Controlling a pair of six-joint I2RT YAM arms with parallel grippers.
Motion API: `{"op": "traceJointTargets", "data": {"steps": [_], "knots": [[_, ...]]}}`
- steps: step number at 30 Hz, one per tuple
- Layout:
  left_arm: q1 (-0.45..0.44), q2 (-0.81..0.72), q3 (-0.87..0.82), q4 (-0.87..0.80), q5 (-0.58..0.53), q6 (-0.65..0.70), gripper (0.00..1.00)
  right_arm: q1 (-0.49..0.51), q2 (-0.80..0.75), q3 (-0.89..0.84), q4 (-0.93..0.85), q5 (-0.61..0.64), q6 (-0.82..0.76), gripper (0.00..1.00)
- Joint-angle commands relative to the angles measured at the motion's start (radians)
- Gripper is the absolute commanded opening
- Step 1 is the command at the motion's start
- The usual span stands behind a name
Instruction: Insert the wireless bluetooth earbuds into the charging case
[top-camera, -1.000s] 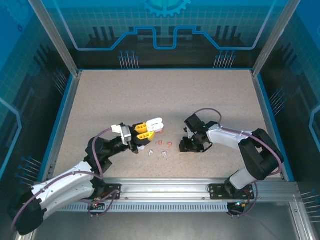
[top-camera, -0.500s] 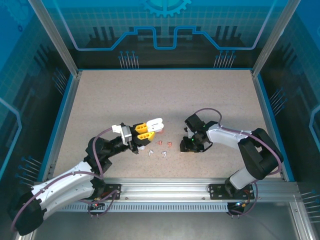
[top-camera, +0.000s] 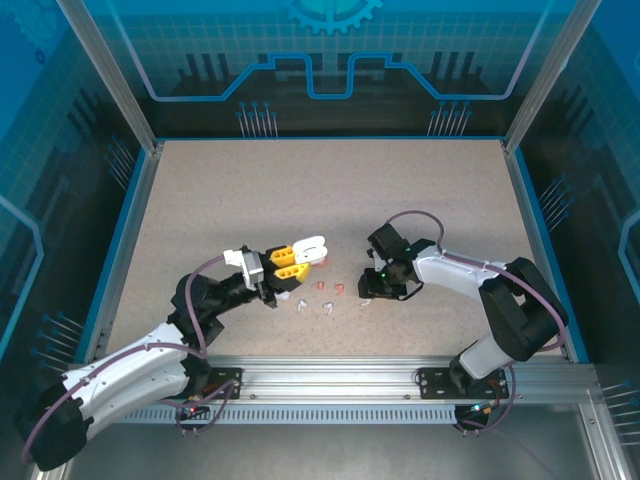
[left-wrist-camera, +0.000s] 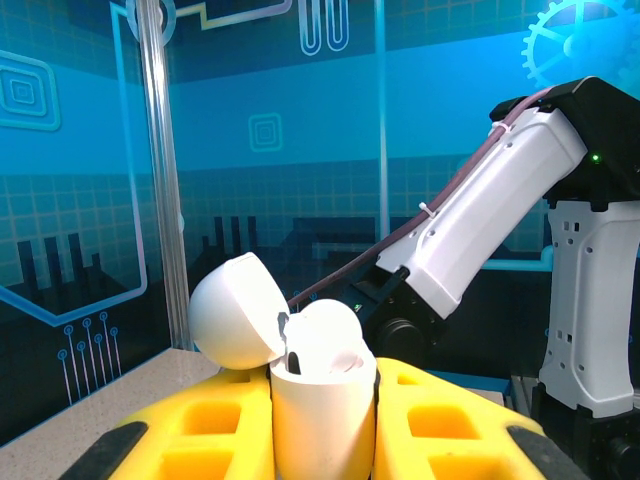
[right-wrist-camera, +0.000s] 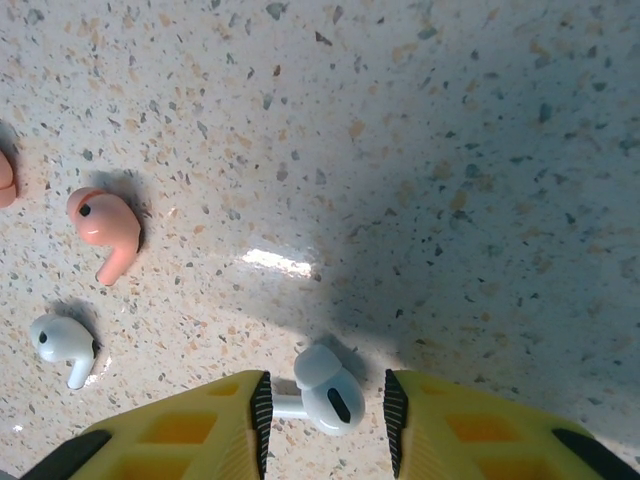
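Observation:
My left gripper (left-wrist-camera: 322, 410) is shut on a white charging case (left-wrist-camera: 320, 420), held upright with its lid (left-wrist-camera: 235, 312) swung open to the left. A white earbud (left-wrist-camera: 332, 335) sits in the case. In the top view this gripper (top-camera: 298, 258) holds the case (top-camera: 313, 246) left of centre. My right gripper (right-wrist-camera: 325, 410) is down at the table, open, with a white earbud (right-wrist-camera: 328, 392) lying between its fingers, stem toward the left pad. A salmon earbud (right-wrist-camera: 105, 226) and another white earbud (right-wrist-camera: 62, 343) lie to its left.
Loose earbuds lie on the speckled table (top-camera: 330, 190) between the two grippers, salmon ones (top-camera: 331, 288) and white ones (top-camera: 314, 305). A second salmon earbud (right-wrist-camera: 4, 180) shows at the right wrist view's left edge. Blue walls and metal posts (top-camera: 105, 75) ring the table.
The right gripper has shifted slightly up and left over the table. The left gripper and case have not moved.

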Motion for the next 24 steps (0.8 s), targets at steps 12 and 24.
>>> {"op": "traceJointTargets", "data": {"steps": [12, 24], "knots": [[-0.005, -0.028, -0.017, 0.003, -0.026, 0.017, 0.00, 0.040, 0.067, 0.025, -0.003, -0.008, 0.000, 0.37], [-0.007, -0.040, -0.022, -0.007, -0.029, 0.017, 0.00, 0.065, 0.083, 0.038, -0.007, 0.008, 0.001, 0.30]]}}
